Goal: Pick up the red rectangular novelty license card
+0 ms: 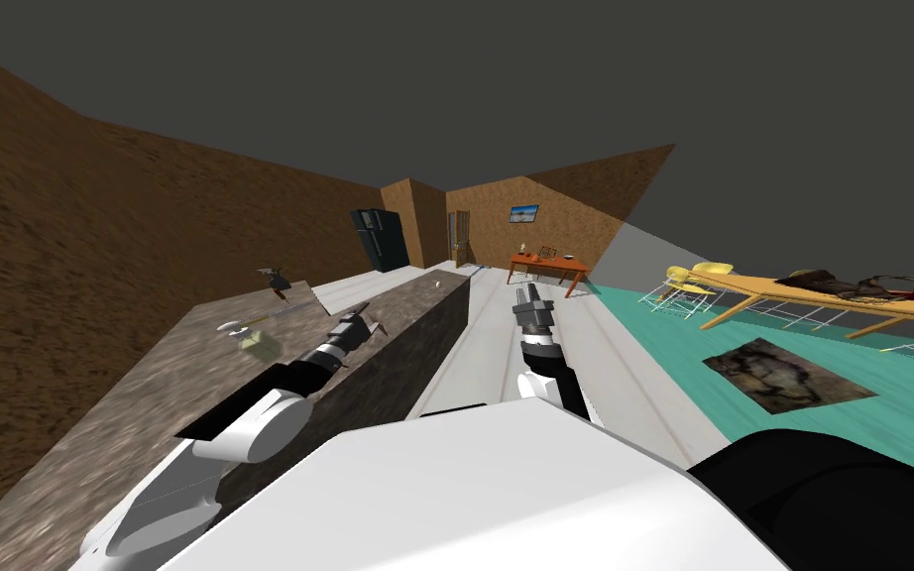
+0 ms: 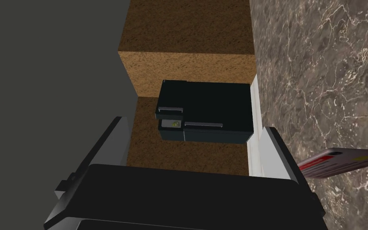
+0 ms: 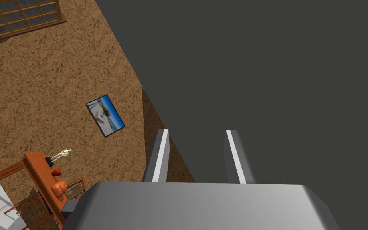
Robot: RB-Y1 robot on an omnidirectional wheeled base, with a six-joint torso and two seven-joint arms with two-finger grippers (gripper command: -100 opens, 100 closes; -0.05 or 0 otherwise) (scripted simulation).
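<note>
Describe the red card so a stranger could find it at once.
Look to the long marbled brown-grey counter along the brown wall. Over it the left gripper stands open, and the red card sits just outside one finger. It is thin, flat and red with pale print, unlike the pale green block nearer the wall.

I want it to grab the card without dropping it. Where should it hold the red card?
Probably the end of the card nearest the left gripper, pinched across its two flat faces. It is a thin slab just outside one finger of that open gripper, over the counter, so come sideways onto that end. Whether it lies flat I cannot tell.
</note>
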